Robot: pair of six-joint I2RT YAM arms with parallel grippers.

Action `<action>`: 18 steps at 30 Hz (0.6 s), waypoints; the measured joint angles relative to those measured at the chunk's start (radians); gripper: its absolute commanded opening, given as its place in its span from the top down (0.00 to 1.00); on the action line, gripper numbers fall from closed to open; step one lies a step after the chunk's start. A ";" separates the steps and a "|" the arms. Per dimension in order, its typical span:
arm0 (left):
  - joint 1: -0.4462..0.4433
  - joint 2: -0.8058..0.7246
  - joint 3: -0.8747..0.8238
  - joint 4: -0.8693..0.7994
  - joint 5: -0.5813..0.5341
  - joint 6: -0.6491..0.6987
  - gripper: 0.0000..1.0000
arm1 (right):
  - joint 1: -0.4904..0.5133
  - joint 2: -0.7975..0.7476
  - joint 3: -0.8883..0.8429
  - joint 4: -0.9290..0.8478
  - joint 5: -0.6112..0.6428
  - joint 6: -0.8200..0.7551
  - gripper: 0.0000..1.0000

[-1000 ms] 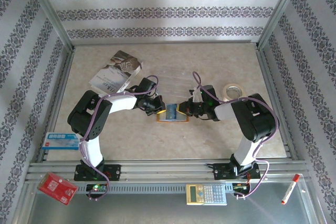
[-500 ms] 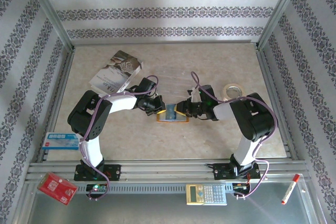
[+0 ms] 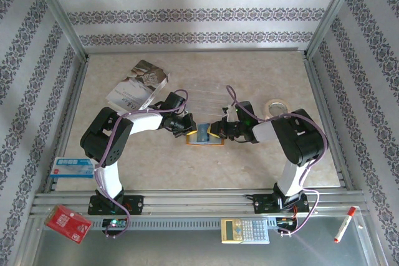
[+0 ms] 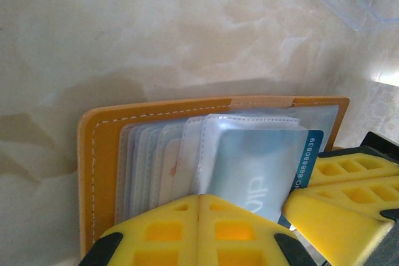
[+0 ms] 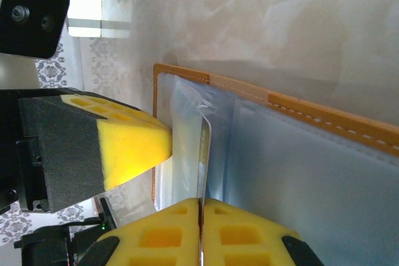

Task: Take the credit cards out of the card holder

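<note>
The orange card holder (image 4: 100, 172) lies open in the middle of the table (image 3: 249, 79), clear pockets fanned up, the closed left pincer (image 4: 199, 213) pressing it and the right pincer (image 5: 201, 213) pinching its blue card (image 4: 305, 157).

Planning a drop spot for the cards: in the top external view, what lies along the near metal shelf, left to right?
Flat red patterned packet → grey-and-yellow calculator → red-and-white marker pen.
</note>
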 measured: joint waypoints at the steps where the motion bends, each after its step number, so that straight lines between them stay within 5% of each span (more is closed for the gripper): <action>1: 0.000 0.000 0.000 0.000 0.000 0.000 0.95 | -0.002 -0.003 -0.002 0.000 0.000 -0.001 0.91; 13: 0.000 0.000 0.000 0.000 0.000 0.000 0.95 | -0.075 -0.104 -0.058 -0.059 -0.010 -0.063 0.94; 18: 0.000 -0.001 0.011 -0.010 0.001 -0.001 0.87 | -0.088 -0.235 -0.059 -0.167 0.032 -0.137 0.96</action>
